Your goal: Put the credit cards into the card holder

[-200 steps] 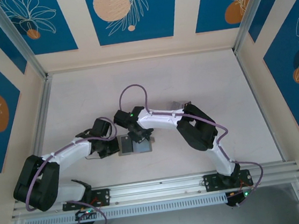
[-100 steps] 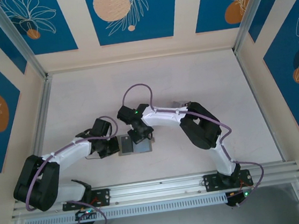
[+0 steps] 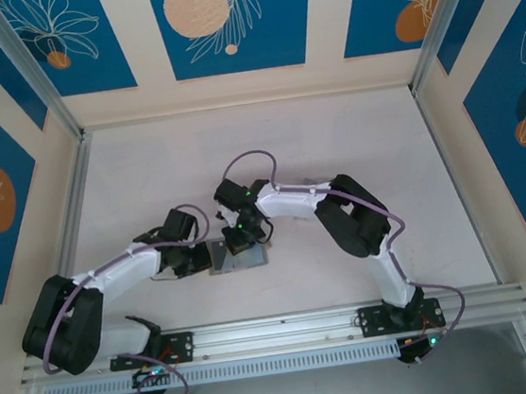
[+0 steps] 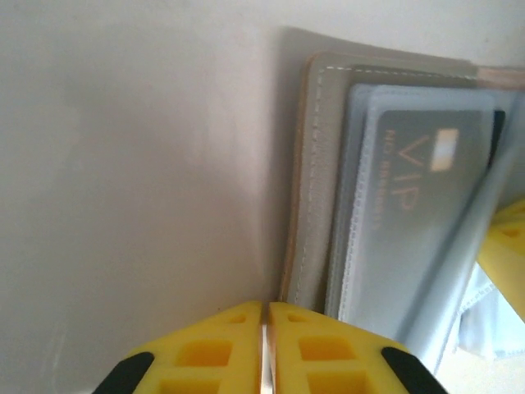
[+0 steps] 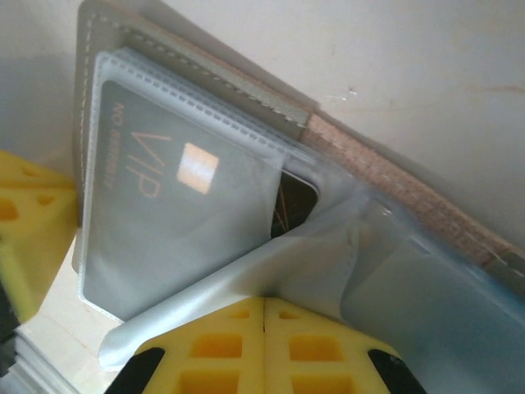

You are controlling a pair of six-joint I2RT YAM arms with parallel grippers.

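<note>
Right pincer (image 5: 264, 345): fingers closed pad to pad. The loose flap of the clear sleeve (image 5: 246, 283) curls up over the tips. Can't tell if the flap is nipped btw the pads or just propped on them. Prob reason: flap is being lifted to open the pocket mouth for a card.

Left pincer (image 4: 264, 349): fingers all but closed, thin slit only, nothing seen in it. Tips sit at a corner of the card holder (image 4: 314, 164), touching or just beside its stitched edge; can't tell which. Prob there to stop the holder sliding while the other arm works the flap.

Card holder lies flat on the table (image 3: 353, 149), closer to the near edge than the far one, left of centre, btw the two pincers. It lies opened out, w/ a brown strip (image 5: 394, 193) running along its stitched edge.

Grey card (image 5: 164, 234) sits inside a sleeve pocket on the holder's grey cover, so at least one card looks to be in. A dark card (image 5: 297, 201) peeks out under the lifted flap; can't tell how far in it is.

Writing: grey card reads "VIP" in large pale letters w/ a gold chip square beside it. A small line along one edge starts "NO"; the rest is too blurred to read. No brand seen on the holder.
</note>
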